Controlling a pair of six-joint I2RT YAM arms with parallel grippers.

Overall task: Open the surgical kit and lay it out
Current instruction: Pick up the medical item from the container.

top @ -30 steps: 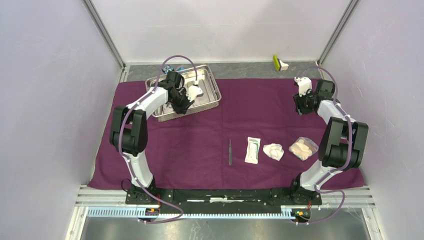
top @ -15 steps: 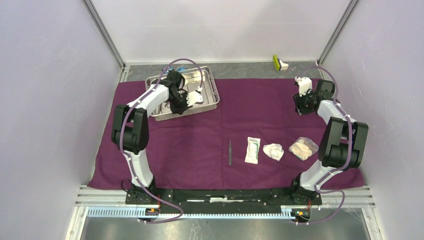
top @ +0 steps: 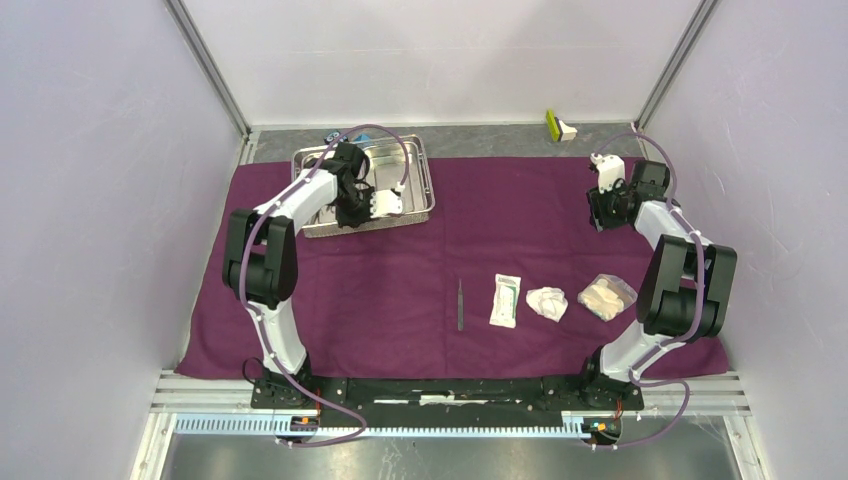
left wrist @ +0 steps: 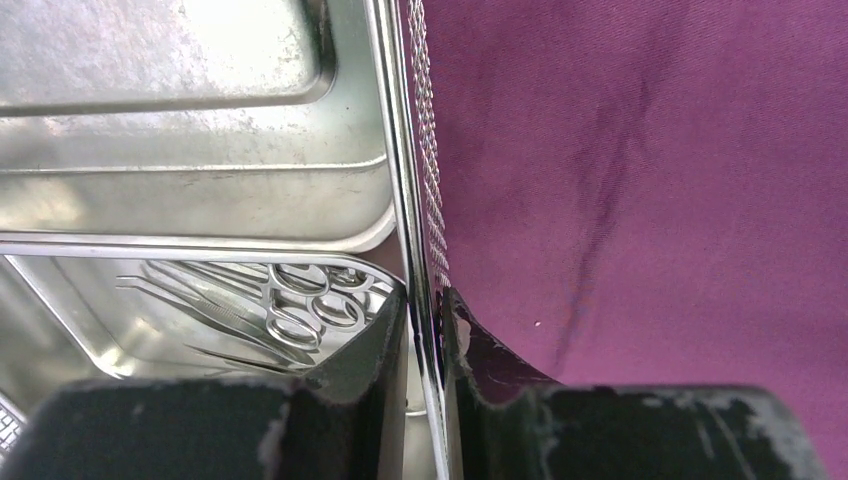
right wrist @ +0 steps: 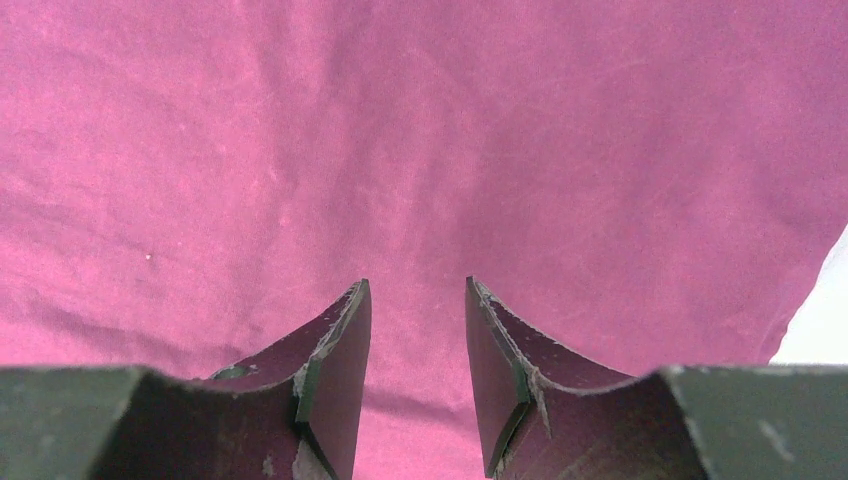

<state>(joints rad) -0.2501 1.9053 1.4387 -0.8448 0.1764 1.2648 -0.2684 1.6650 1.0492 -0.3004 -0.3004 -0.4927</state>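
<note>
The purple cloth wrap lies spread flat. At its back left stands the steel tray, and my left gripper is shut on its front wall. In the left wrist view the wall runs between the left gripper's jaws, with ring-handled forceps inside the tray. Near the front, slim tweezers, a white sealed packet, a gauze wad and a clear bag with pale contents lie in a row. My right gripper hangs open over bare cloth at the back right, nothing between its jaws.
A small yellow-green and white item sits on the grey strip behind the cloth. A blue object peeks out behind the tray. Lilac walls and slanted metal posts close in three sides. The cloth's edge is near the right gripper.
The left gripper has swung the tray round so that it sits squarer to the cloth's back edge, and its jaws have closed a little on the wall. The right arm has not moved.
</note>
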